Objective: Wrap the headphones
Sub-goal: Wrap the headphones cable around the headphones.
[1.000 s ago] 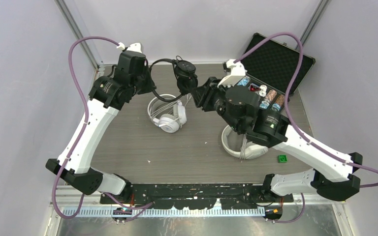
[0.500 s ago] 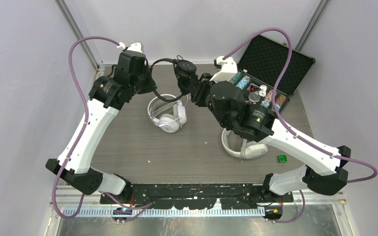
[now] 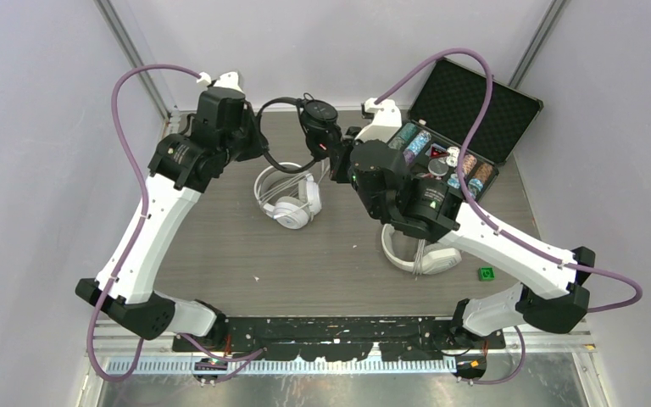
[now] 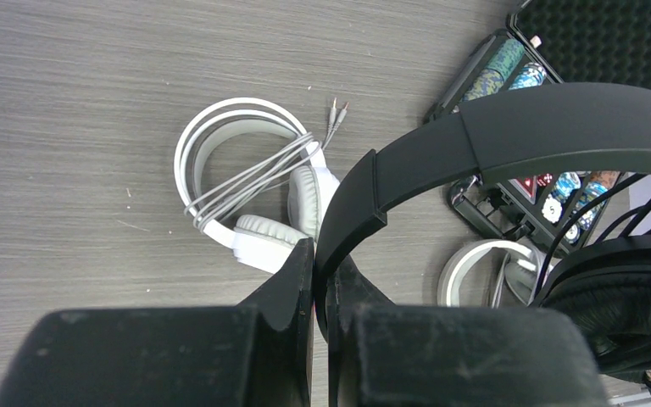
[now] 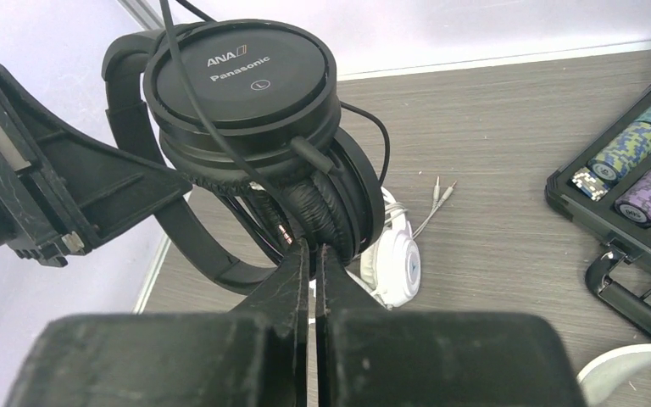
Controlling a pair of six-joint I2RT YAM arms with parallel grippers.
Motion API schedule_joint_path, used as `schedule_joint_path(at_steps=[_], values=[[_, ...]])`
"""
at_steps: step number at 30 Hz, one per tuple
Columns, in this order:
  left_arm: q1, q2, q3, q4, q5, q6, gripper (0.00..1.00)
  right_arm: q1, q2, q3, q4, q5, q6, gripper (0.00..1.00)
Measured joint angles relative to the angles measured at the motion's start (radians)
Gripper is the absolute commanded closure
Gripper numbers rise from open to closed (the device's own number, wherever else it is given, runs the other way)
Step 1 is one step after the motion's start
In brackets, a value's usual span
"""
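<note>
The left gripper (image 4: 319,254) clamps the black headset (image 5: 242,72) band above the far table (image 3: 339,263) edge, while the right gripper (image 5: 312,248), jaws together, reaches under its cups.

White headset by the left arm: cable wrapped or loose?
Wrapped: the cable of the white headset lies in gathered strands across its headband, two plugs sticking out.

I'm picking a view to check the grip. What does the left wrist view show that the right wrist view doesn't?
Left wrist only: the seam where the left pincer clamps the black headset's band, and the white headset's cable-wrapped band. Right wrist only: the black cup's printed face, with the right pincer shut just under its pads. Both: black headset, white headset, plugs, chip case.
</note>
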Motion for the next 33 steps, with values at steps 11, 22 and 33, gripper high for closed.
schedule_joint_path(at_steps=[11,22,33], values=[[0.002,0.001,0.000,-0.007,-0.013,-0.008,1.00,-0.001,-0.042,-0.151,0.097,-0.123,-0.016,1.00],[0.002,0.051,0.020,-0.010,-0.020,-0.018,1.00,0.000,-0.026,-0.207,0.111,-0.197,-0.031,1.00],[0.002,0.075,0.047,-0.011,-0.001,0.024,1.00,0.000,-0.048,-0.315,0.129,-0.177,-0.042,1.00]])
